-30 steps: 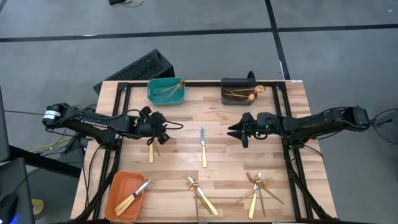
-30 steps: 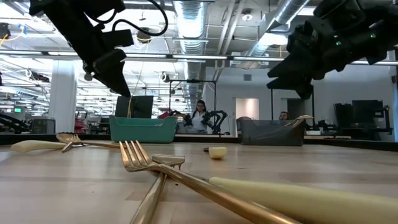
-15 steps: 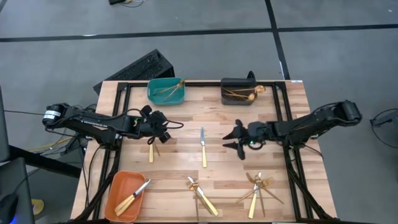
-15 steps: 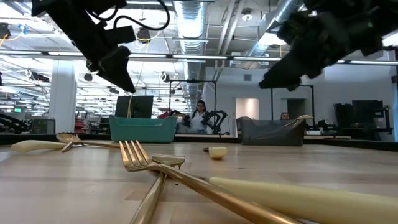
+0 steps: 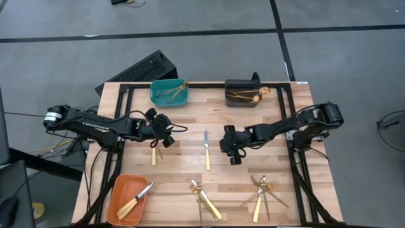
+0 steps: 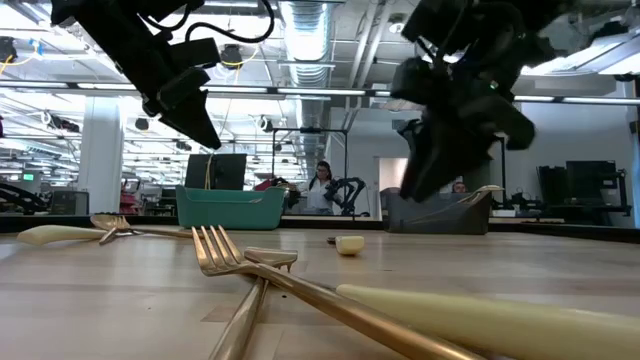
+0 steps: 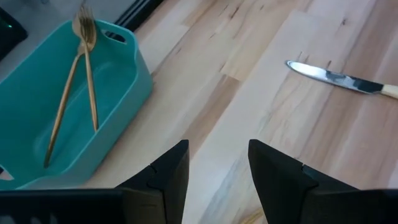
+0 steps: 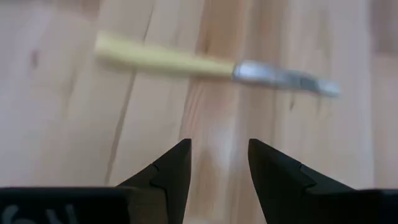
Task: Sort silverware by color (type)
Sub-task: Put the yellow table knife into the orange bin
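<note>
A knife (image 5: 206,151) with a pale gold handle (image 8: 165,59) and a silver blade (image 8: 286,78) lies flat at the table's middle. My right gripper (image 5: 228,149) hangs open just to its right, pointing steeply down, clear of the wood (image 8: 217,168). My left gripper (image 5: 166,134) stays open above the left half of the table (image 7: 217,168), holding nothing. Another slim pale-handled piece (image 5: 154,154) lies just below it. Loose gold silverware lies in two heaps near the front edge (image 5: 205,196) (image 5: 262,190).
A teal bin (image 5: 169,92) with gold forks (image 7: 81,74) and a dark grey bin (image 5: 243,94) with spoons stand at the far edge. An orange bin (image 5: 130,197) with knives sits at the near left corner. A person shows far behind the table (image 6: 322,185).
My right gripper has travelled from the table's right side toward its middle, up to the knife. It has rolled and tipped down on the way, and its fingers stay open. The left arm has kept still.
</note>
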Controlling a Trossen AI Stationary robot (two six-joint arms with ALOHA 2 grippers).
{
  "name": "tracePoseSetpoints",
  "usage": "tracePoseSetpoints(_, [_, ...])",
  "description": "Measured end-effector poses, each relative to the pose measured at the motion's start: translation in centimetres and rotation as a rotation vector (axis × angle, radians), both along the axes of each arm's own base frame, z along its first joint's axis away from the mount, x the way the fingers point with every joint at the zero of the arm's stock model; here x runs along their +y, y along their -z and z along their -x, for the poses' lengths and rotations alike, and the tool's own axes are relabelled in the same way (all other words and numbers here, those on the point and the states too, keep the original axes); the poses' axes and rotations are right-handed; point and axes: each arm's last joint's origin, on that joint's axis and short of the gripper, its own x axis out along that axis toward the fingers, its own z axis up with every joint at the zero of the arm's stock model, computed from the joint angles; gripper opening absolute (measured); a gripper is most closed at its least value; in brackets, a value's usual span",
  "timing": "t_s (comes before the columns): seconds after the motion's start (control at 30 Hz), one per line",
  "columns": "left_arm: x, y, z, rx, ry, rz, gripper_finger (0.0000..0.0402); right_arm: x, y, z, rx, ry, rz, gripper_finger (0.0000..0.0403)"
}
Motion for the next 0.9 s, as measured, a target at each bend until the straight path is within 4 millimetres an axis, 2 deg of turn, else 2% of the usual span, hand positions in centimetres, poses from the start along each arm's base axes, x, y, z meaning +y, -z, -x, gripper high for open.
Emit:
tracePoseSetpoints(0.17, [0.0,-0.1,0.0,-0.011,-0.013,-0.019,0.0153,0.4,0.4,-1.5,0.060,-0.184,0.108,0.0183])
tracePoseSetpoints(0.4, [0.0,-0.1,0.0,-0.013,-0.019,-0.024,0.0153,0.8,0.3,-5.6,0.070,-0.420,0.269,0.0183])
tracePoseSetpoints(0.5, [0.0,-0.1,0.0,-0.010,-0.009,-0.008,0.0153,0.9,0.6,-6.9,0.135,-0.501,0.308,0.0182])
tracePoseSetpoints(0.67, [-0.2,0.0,0.0,-0.009,-0.005,0.000,0.0153,0.8,1.1,-9.0,0.196,-0.557,0.330,0.0174])
tracePoseSetpoints(0.9, [-0.2,0.0,0.0,-0.021,-0.018,0.012,0.0153,0.4,2.6,-10.5,0.245,-0.612,0.353,0.0158])
